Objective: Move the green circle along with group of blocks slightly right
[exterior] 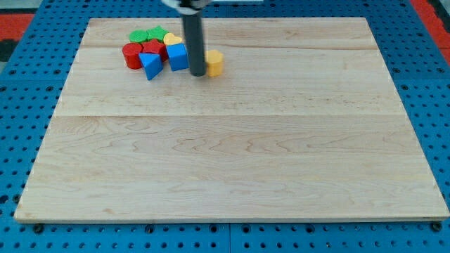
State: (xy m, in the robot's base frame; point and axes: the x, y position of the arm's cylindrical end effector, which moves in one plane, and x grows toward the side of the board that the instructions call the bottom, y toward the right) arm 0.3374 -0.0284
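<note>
Green circle [139,34] sits at the far left of a tight cluster near the view's top left of the tabletop [232,161], touching a green star-like block [157,33] on its right and a red cylinder [131,55] below it. A red block [152,48], a blue triangle [150,65], a blue cube [177,56] and a yellow block [172,39] pack the rest of the group.

There is no gripper on this arm, only a rod that grasps nothing; my tip [197,74] stands on the cluster's right side, between the blue cube and a yellow cylinder-like block [214,62].

I judge the risk to be this: the tip is on the wrong side for a rightward push. Sliding left from here would shove the group the wrong way, and circling round could clip the blue triangle and scatter the pack. A push on the green circle alone may split the blocks.

The rod hides part of the yellow block by it, so its shape is unsure, and the red block's shape is hard to make out.
</note>
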